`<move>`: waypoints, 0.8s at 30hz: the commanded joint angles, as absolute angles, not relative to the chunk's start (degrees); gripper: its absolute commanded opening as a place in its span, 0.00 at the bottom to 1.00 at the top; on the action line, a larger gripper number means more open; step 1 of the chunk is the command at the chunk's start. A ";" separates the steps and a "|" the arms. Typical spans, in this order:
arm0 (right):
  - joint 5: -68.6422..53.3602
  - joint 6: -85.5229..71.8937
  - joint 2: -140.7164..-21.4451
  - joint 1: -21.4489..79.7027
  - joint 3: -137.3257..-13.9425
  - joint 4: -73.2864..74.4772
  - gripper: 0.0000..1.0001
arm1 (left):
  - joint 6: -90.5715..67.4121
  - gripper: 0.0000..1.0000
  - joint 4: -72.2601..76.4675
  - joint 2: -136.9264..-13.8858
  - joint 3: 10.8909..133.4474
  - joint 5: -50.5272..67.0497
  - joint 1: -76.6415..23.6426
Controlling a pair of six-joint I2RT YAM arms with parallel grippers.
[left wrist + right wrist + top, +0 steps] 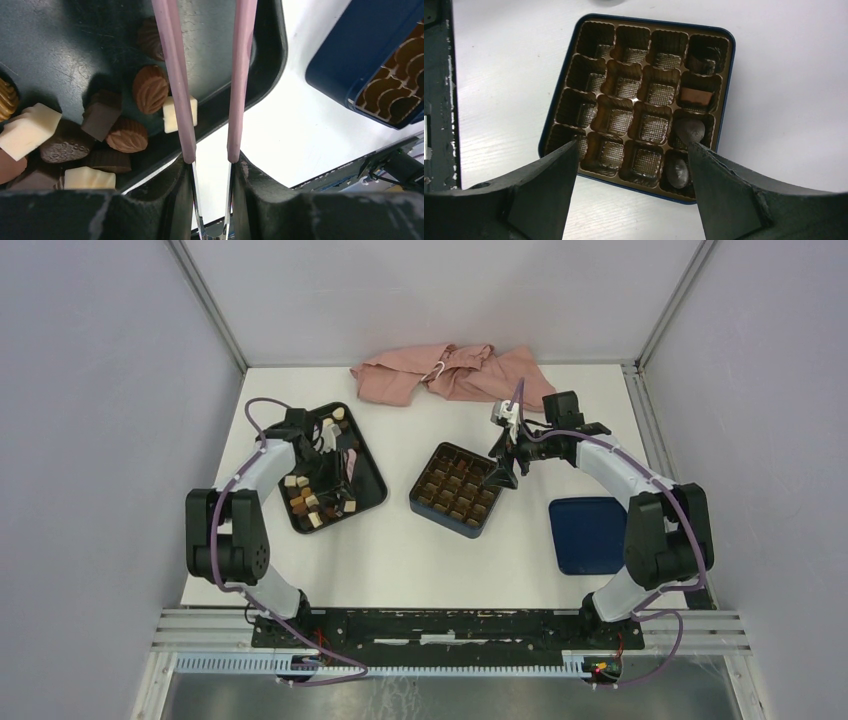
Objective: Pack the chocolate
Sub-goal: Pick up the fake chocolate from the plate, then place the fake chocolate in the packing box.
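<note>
Chocolate litters a tray on a white table between grey walls.

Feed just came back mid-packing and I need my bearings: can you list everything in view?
loose chocolates: many, dark brown, light brown, cream-white, in tray
packed chocolates: four, brown, one edge column of box
tray: one, black, left
box: one, dark blue, brown gridded insert, centre
lid: one, dark blue, right
cloth: one, pink, back
tweezers: one, pink, in left tool, over tray's edge
left tool: one, black, shut on tweezers
right tool: one, black, open above box
</note>
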State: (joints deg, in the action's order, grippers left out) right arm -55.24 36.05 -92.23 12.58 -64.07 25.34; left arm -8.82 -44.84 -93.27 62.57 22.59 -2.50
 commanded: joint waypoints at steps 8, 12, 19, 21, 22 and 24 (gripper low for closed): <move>-46.48 36.48 -94.51 10.07 -64.90 22.95 0.85 | -11.81 0.12 -41.26 -84.33 57.58 29.08 -2.85; -46.49 36.47 -94.86 9.72 -64.88 22.86 0.84 | -11.74 0.12 -40.84 -83.37 56.59 29.88 -2.84; -47.00 36.39 -94.97 9.49 -64.79 22.85 0.85 | -12.26 0.12 -40.63 -81.39 55.81 30.87 -3.19; -47.27 36.41 -94.86 9.56 -64.82 22.88 0.85 | -12.70 0.12 -40.61 -80.54 55.94 31.21 -3.96; -47.37 36.39 -94.83 9.58 -64.85 22.85 0.85 | -12.84 0.12 -40.63 -80.06 56.05 31.19 -4.60; -47.63 36.44 -94.76 9.58 -64.82 22.88 0.84 | -13.24 0.12 -40.69 -79.12 56.52 30.53 -6.09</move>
